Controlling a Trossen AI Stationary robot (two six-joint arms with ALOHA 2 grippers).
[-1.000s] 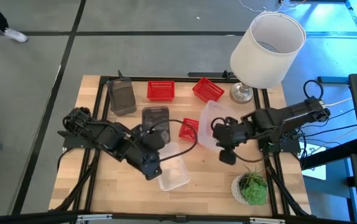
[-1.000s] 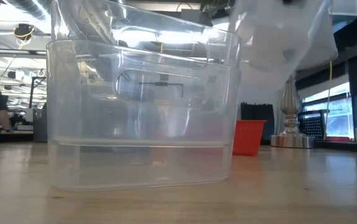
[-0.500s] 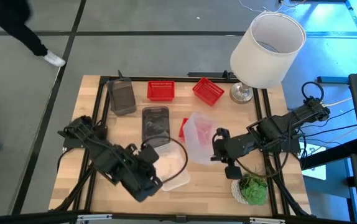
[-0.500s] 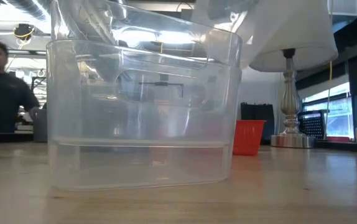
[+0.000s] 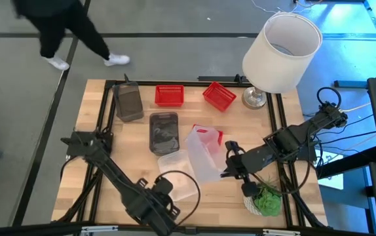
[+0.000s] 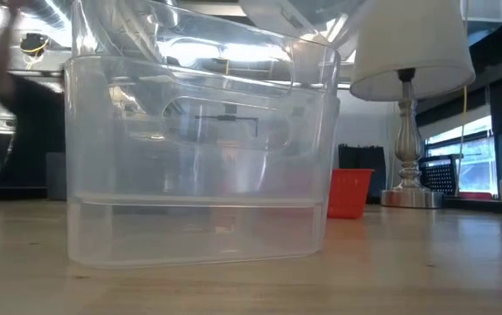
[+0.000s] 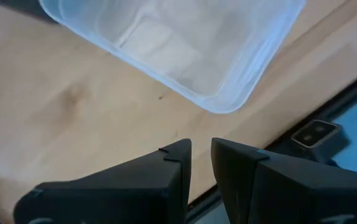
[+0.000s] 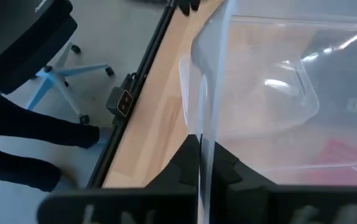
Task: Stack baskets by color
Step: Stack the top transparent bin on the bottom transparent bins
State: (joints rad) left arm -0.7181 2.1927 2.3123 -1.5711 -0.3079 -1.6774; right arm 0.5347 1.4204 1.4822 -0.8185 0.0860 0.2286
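My right gripper is shut on a clear basket and holds it tilted in the air over the table's middle. A second clear basket stands on its base near the front edge, just left of the held one. My left gripper hovers over bare wood by the near edge, beside that basket's corner; its fingers stand a narrow gap apart with nothing between them. Two red baskets sit at the back. A third red basket shows behind the held one. Two dark grey baskets lie left of centre. My right gripper pinches the clear basket's thin side wall between its two fingers, one finger on each face of the wall. The fingers come from the table's right, slanting down. The basket is lifted clear of the table and tipped onto its side.
A large white lampshade on a metal base stands at the back right. A small green plant sits in the front right corner, close under my right arm. A person walks on the floor beyond the far left edge.
My right gripper has carried the clear basket toward the table's left and near edge, close to the resting clear basket, and the basket has tipped further over. My left gripper has gone down and toward the near edge, away from the resting basket, and has rolled about its wrist.
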